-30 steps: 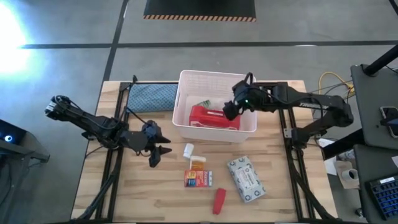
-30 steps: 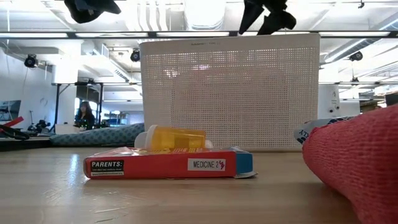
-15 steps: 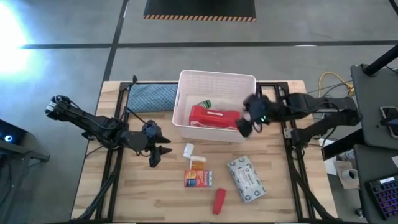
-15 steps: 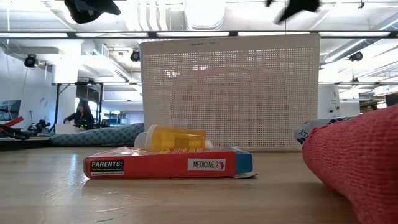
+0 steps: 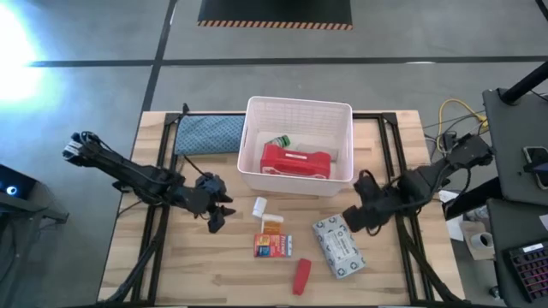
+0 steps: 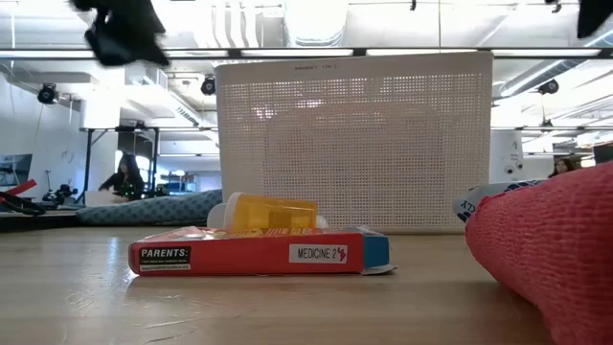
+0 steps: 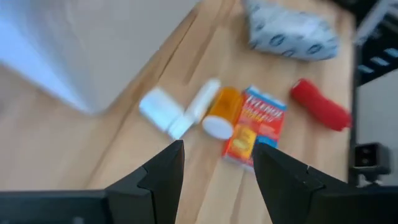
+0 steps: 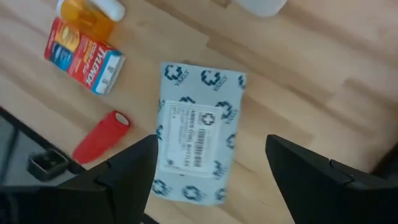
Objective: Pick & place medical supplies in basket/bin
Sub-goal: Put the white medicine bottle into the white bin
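Observation:
The white slotted bin (image 5: 300, 111) stands at the table's far middle, with the red case (image 5: 295, 161) and the green bottle (image 5: 280, 141) lying inside. In front of it lie a white bottle (image 5: 259, 206), an orange bottle (image 5: 271, 224), the orange-red box (image 5: 272, 246), the red tube (image 5: 301, 276) and the grey-white soft pack (image 5: 338, 248). My right gripper (image 8: 221, 168) hovers open above the pack (image 8: 199, 134), at its right far end (image 5: 355, 218). My left gripper (image 7: 214, 177) hangs open left of the white bottle (image 7: 158, 109), touching nothing.
A blue-grey folded cloth (image 5: 208, 133) lies left of the bin, at the table's far left. Dark frame rails run along the table's left and right sides. Bare wood shows at the near left and near right of the table.
My right gripper has left the space over the bin and swung toward the table's near right, ending above the soft pack. My left gripper has dipped a little lower in the low view. The supplies on the table have stayed where they were.

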